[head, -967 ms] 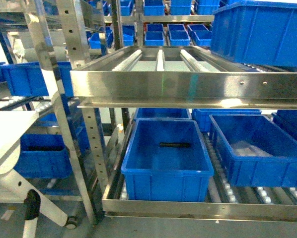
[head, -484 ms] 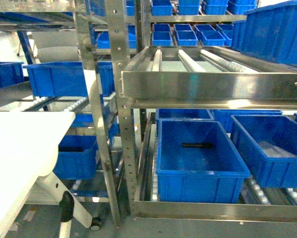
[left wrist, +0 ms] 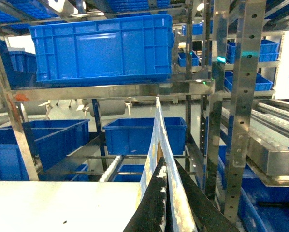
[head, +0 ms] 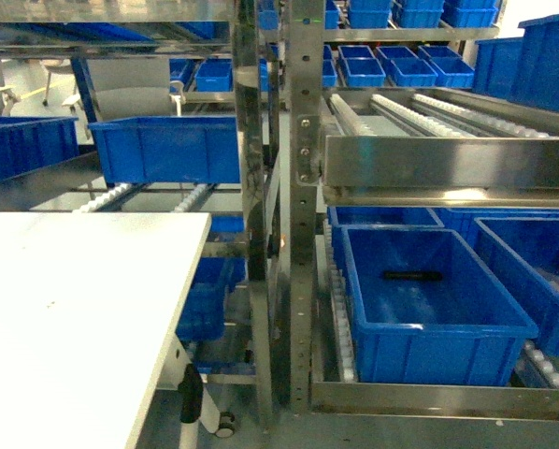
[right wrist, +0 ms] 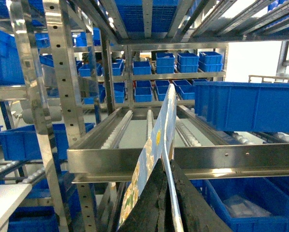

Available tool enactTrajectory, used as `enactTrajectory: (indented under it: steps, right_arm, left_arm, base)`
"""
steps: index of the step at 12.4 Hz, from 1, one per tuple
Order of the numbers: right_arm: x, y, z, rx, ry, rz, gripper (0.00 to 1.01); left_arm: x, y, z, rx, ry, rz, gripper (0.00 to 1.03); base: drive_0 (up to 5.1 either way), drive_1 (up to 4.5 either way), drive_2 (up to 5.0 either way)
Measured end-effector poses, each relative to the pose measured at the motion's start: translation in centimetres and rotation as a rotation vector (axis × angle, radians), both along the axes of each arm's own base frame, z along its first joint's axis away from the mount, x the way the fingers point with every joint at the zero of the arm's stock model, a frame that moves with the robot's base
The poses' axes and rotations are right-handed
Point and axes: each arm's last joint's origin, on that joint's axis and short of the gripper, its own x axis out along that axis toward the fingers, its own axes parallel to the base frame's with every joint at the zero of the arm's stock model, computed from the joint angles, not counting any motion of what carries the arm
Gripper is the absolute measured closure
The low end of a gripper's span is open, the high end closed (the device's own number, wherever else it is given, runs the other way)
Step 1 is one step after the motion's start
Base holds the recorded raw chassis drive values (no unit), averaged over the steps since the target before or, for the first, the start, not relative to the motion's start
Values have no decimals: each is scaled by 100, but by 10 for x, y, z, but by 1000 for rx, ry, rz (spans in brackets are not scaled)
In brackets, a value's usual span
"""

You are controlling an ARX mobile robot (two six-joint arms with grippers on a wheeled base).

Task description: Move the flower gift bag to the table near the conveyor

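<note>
Both fingers, left [left wrist: 165, 203] and right [right wrist: 165, 203], grip the bag [right wrist: 156, 159] edge; desk [head: 64, 309] beside conveyor [head: 429, 159].

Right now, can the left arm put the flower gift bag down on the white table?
Probably yes. The left pincer is shut on the flower gift bag, and the table lies just below and left of it, its visible top bare. The steel upright stands to the right, apart.

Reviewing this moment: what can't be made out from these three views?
- Gift bag: both wrist views show only a thin edge-on panel; its body is cut off by the bottom edge. The head view misses it altogether.
- Left gripper and right gripper: only dark fingers at the bottom edge.
- Dark item in the blue bin: too small to identify.
</note>
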Motion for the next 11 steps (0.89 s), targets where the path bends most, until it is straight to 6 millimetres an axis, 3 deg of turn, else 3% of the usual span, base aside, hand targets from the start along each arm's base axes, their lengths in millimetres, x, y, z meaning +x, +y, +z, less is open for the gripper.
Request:
enactTrajectory:
  steps: [11]
  right_arm:
    - [0, 0, 0, 1, 1, 0, 99]
  left_arm:
    - [0, 0, 0, 1, 0, 0, 101]
  base:
    - [-505, 234, 234]
